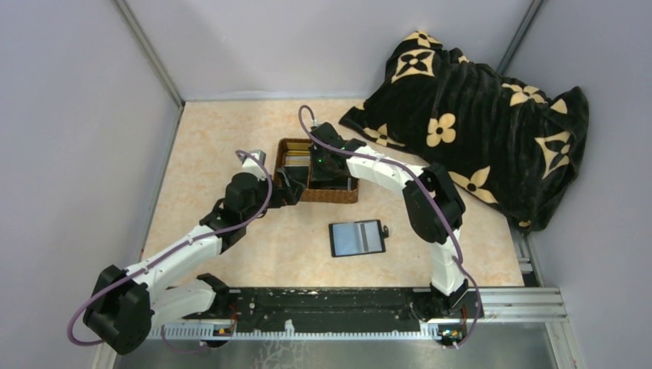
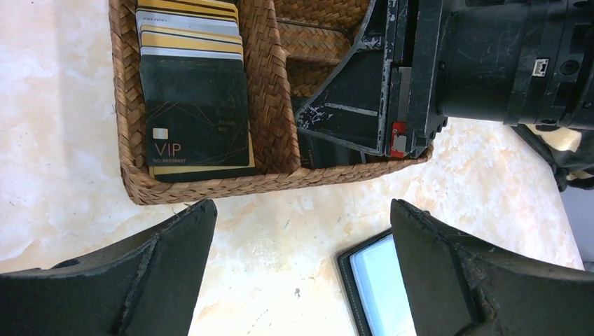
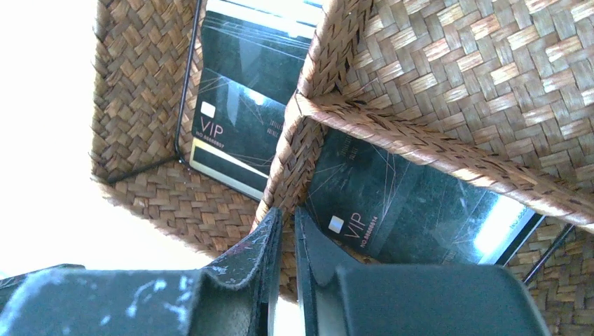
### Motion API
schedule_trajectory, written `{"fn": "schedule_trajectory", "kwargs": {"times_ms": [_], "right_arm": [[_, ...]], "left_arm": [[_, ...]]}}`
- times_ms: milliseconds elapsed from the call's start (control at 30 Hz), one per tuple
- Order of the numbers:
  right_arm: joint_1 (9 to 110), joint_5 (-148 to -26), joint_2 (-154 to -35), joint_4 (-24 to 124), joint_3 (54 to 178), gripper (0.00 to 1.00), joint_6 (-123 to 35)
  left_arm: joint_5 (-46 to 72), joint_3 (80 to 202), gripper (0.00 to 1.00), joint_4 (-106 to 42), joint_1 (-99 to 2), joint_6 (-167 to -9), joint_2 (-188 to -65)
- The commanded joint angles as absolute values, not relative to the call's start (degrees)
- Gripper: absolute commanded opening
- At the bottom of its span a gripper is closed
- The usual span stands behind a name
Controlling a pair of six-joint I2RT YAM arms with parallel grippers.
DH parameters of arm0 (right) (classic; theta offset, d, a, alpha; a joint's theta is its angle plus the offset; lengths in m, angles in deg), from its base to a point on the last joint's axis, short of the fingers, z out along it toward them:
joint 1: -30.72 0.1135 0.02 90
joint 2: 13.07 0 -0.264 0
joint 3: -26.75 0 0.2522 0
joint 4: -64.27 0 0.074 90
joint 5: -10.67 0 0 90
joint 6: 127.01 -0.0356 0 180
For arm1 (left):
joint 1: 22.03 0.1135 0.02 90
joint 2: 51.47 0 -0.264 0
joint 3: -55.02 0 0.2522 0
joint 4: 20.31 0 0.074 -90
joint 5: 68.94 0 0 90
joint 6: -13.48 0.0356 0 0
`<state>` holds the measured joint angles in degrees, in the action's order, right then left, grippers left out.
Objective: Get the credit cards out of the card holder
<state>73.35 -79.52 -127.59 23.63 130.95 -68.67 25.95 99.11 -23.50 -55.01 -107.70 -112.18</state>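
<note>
Credit cards (image 2: 196, 112) in the wicker tray (image 2: 210, 187), card holder (image 1: 357, 237) lying open on the bench (image 1: 223, 146) nearer the arms.
Right gripper (image 3: 287, 217), barely parted and empty, hangs over the tray's right compartment above a dark card (image 3: 392, 203); left gripper (image 2: 302, 204) gapes wide, empty, just near of the tray.

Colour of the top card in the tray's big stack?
Top card: black, gold VIP lettering. Left wrist view shows it best.

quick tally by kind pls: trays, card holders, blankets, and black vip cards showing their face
wicker tray: 1
card holder: 1
blanket: 1
black VIP cards: 2
total: 5
</note>
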Motion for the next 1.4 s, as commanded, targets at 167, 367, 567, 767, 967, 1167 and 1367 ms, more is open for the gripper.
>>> {"fn": "schedule_trajectory", "kwargs": {"times_ms": [167,367,567,767,967,1167,1367], "right_arm": [[74.8,-78.9,-123.6,27.3,131.6,0.13,-68.7],[74.1,-70.1,-111.6,36.2,118.4,0.11,-68.8],[72.6,-62.3,-97.2,43.6,102.5,0.12,-69.0],[70.3,-61.9,-88.0,43.4,90.6,0.22,-69.9],[67.3,-63.3,-78.8,45.7,80.5,0.37,-71.5],[65.4,-62.2,-73.1,44.6,75.2,0.39,-71.5],[65.4,-62.9,-70.8,44.8,72.7,0.39,-72.1]], "left_arm": [[24.6,98.4,0.99,-21.3,-54.8,-106.5,-112.6],[21.6,98.6,0.99,-20.1,-54.8,-106.7,-113.6],[18.2,99.1,0.99,-18.9,-55.5,-107.5,-114.3],[21.6,101.4,0.99,-19.5,-64.0,-105.7,-117.6],[22.8,103.2,0.99,-20.4,-70.0,-107.2,-119.8],[22.6,100.7,0.99,-19.5,-70.6,-107.9,-116.6],[23.4,99.9,0.99,-20.2,-70.5,-108.2,-115.1]]}}
